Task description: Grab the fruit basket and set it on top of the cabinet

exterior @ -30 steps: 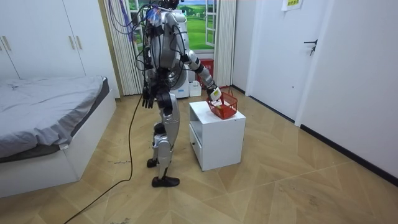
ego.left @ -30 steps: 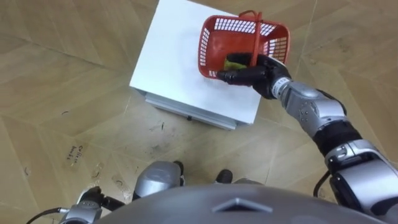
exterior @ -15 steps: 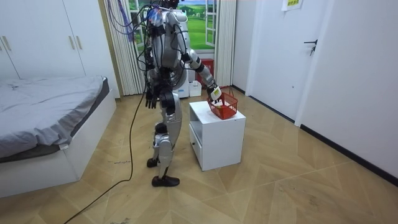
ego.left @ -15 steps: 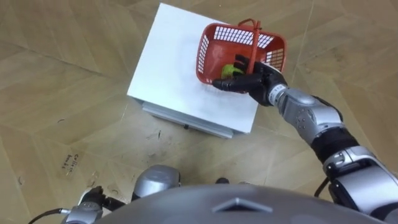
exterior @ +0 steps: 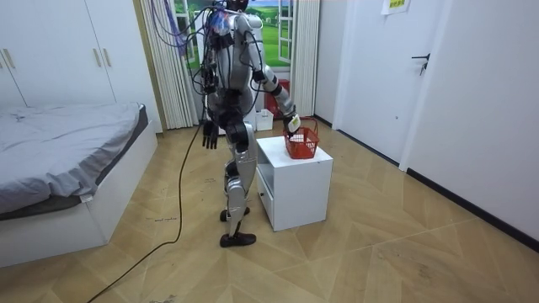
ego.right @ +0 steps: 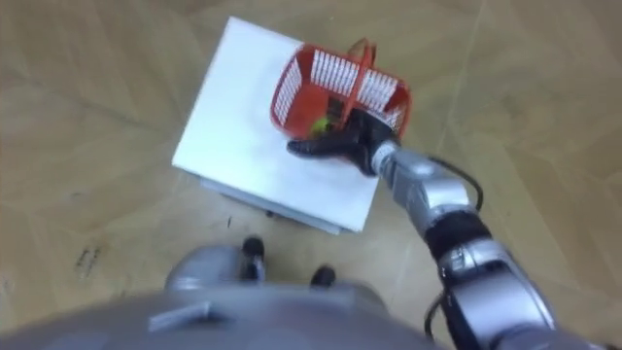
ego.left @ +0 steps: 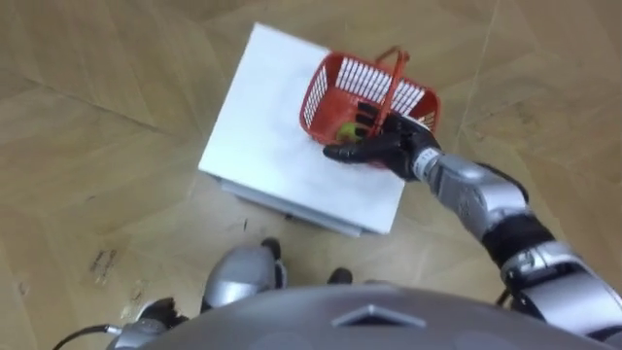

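The red mesh fruit basket [ego.left: 362, 80] rests at the far right corner of a white cabinet's top [ego.left: 267, 126]. Its handle [ego.left: 390, 76] arches upright over it, and a green fruit [ego.left: 347, 129] lies inside. My right hand [ego.left: 389, 151] is at the basket's near rim. Its thumb lies to the left along the outer wall and its fairly straight fingers reach over the rim into the basket. In the room view I stand at the cabinet [exterior: 295, 189], right arm stretched to the basket [exterior: 301, 148]. My left hand [exterior: 208, 135] hangs relaxed at my side.
The cabinet has a drawer in its front and stands on a wooden floor. A bed [exterior: 59, 168] takes up the room view's left, with wardrobes [exterior: 59, 59] behind it. A window with curtains is behind me, and a door [exterior: 425, 76] is on the room view's right.
I have stepped closer to the cabinet, so the eye view has shifted. My right hand has stayed at the basket's near rim, with its fingers now further inside.
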Motion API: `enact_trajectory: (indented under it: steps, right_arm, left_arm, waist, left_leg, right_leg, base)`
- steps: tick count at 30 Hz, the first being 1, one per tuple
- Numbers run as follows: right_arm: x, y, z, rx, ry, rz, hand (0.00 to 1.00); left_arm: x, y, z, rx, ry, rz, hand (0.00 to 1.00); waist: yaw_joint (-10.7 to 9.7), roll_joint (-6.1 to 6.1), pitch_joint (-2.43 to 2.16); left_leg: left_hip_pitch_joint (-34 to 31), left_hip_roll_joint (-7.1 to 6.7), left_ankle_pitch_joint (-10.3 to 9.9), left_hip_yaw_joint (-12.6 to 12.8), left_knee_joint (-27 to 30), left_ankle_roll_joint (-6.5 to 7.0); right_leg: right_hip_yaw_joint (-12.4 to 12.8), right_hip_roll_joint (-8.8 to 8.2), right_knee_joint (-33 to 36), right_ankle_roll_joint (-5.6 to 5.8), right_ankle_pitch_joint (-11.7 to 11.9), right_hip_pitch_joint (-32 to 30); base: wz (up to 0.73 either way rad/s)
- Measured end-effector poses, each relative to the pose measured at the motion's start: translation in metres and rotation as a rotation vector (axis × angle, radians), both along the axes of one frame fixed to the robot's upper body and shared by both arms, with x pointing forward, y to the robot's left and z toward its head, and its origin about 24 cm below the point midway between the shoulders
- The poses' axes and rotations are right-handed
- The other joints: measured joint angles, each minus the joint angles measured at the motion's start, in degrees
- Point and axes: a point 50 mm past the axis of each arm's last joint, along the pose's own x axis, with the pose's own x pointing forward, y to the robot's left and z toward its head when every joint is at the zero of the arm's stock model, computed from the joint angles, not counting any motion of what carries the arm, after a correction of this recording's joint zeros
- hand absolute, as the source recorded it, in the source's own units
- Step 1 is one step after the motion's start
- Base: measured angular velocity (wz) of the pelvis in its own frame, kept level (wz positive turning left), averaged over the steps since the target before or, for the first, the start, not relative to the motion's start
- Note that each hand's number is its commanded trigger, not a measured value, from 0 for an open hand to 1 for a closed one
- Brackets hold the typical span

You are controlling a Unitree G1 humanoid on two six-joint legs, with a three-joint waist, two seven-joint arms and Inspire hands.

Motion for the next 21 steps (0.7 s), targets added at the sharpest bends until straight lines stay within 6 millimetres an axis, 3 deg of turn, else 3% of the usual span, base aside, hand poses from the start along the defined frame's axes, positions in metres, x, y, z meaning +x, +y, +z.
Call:
enact_trajectory:
  steps: [3,12,21]
  right_arm:
    - [0.000,-0.008,0.000,-0.048,-0.006,-0.022,0.00]
    - [0.015,-0.018,0.023,-0.086,-0.154,-0.130,0.00]
    - [0.012,-0.027,0.025,-0.113,-0.178,-0.222,0.00]
  left_arm:
    - [0.007,-0.001,0.000,0.000,-0.026,-0.005,0.00]
    - [0.007,-0.003,0.000,-0.006,-0.035,-0.004,0.00]
    - [0.003,-0.005,-0.002,-0.011,-0.031,0.001,0.00]
  waist:
    - [-0.7,1.20,-0.04]
    - [-3.0,0.69,-0.54]
    - [-3.6,1.38,-0.67]
  left_leg:
    - [-0.6,-0.04,-0.7,-1.2,0.1,0.33]
    - [0.4,-0.09,-0.8,-0.6,0.4,0.49]
    - [1.5,-0.05,-0.8,0.0,0.1,0.58]
  right_leg:
    - [-0.9,0.23,1.2,-0.57,-0.6,-0.5]
    - [-0.7,0.23,2.7,-0.61,-0.8,-0.3]
    - [-0.7,0.15,2.9,-0.56,-0.8,0.3]
  base:
    - [0.05]
    - [-0.04]
    - [-0.03]
